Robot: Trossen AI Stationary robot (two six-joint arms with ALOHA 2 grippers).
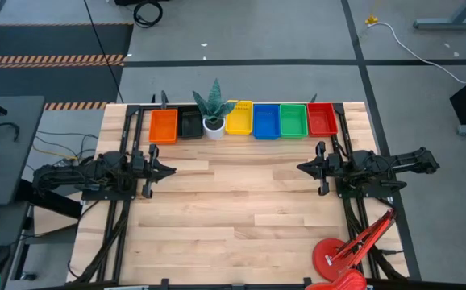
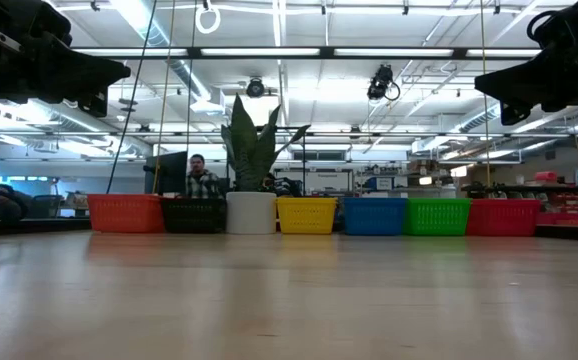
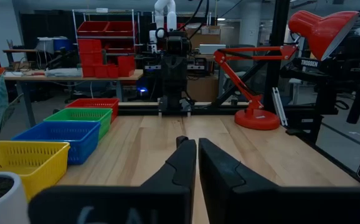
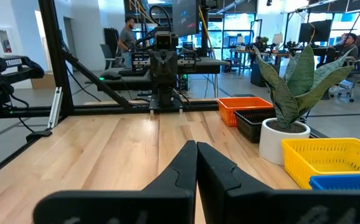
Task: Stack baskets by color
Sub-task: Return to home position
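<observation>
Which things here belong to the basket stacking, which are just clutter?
Job (rectangular plastic mesh): orange basket, black basket, yellow basket, blue basket, green basket, red basket; left gripper, right gripper, both shut.
Clutter: white pot with green spiky plant; red round-based clamp lamp.

Table [image 1: 241,209]: pale wood planks, visible grain, smooth with a faint sheen.
Baskets [image 2: 307,214]: plastic mesh, slightly shiny.
Pot [image 4: 283,140]: white, smooth, matt.
Lamp [image 3: 320,31]: red, glossy shade.
Left gripper [image 3: 197,144], right gripper [image 4: 197,147]: dark, matt, plastic-looking.
</observation>
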